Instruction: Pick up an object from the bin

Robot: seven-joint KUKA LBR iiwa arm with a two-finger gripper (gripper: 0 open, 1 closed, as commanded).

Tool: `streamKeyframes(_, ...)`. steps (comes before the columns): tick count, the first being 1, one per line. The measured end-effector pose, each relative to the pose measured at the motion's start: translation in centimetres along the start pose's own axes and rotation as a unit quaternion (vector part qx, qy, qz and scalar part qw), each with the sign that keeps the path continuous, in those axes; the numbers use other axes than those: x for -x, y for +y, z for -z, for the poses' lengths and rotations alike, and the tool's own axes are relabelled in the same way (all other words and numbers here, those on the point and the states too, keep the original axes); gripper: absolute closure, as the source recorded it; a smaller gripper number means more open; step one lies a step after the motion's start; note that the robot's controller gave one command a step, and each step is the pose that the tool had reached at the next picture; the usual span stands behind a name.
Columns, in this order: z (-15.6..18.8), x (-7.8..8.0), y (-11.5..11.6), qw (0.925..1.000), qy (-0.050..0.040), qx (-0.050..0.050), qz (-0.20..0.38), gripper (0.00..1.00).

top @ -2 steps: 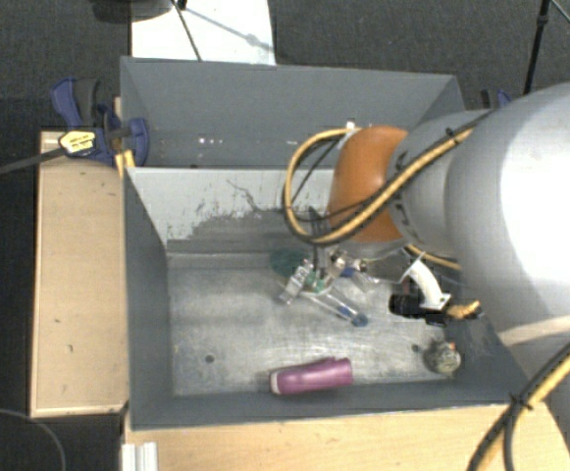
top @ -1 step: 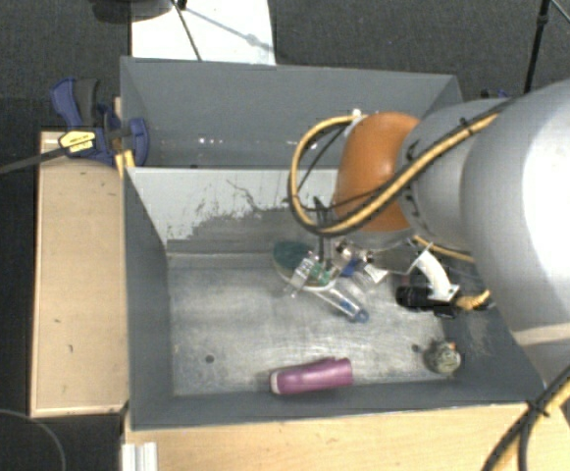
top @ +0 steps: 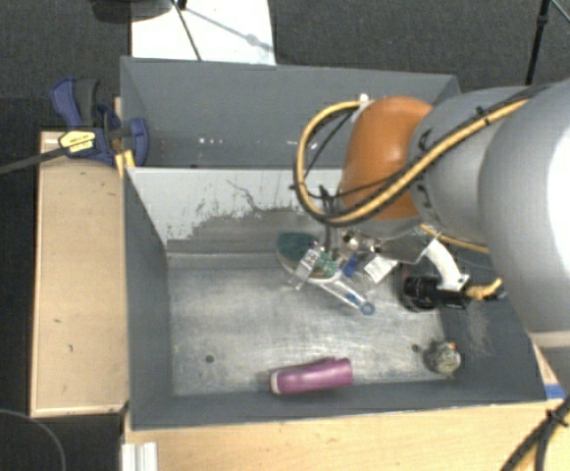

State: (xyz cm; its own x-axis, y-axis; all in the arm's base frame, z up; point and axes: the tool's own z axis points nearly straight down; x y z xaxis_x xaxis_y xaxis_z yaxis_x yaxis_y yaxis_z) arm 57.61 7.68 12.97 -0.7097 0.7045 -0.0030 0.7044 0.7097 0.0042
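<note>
Tube (top: 311, 376) at bin (top: 216, 307) front; heap (top: 332, 271) behind.

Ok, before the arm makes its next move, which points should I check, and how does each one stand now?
1. Gripper is above things, not bare floor: ok, it hangs over the cluster at the back middle of the bin.
2. Nearest things identified: ok, a clear plastic piece with blue tip and a dark teal thing.
3. These lie apart from each other: not ok, they crowd together.
4. Purple cylinder by the front wall is out of the way: ok.
5. Something already gripped: cannot tell.
</note>
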Motion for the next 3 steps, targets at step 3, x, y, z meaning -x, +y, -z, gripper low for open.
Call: streamKeyframes(3,7.2,0.2,0.2,1.0000,-0.0003,0.000,0.009,1.00)
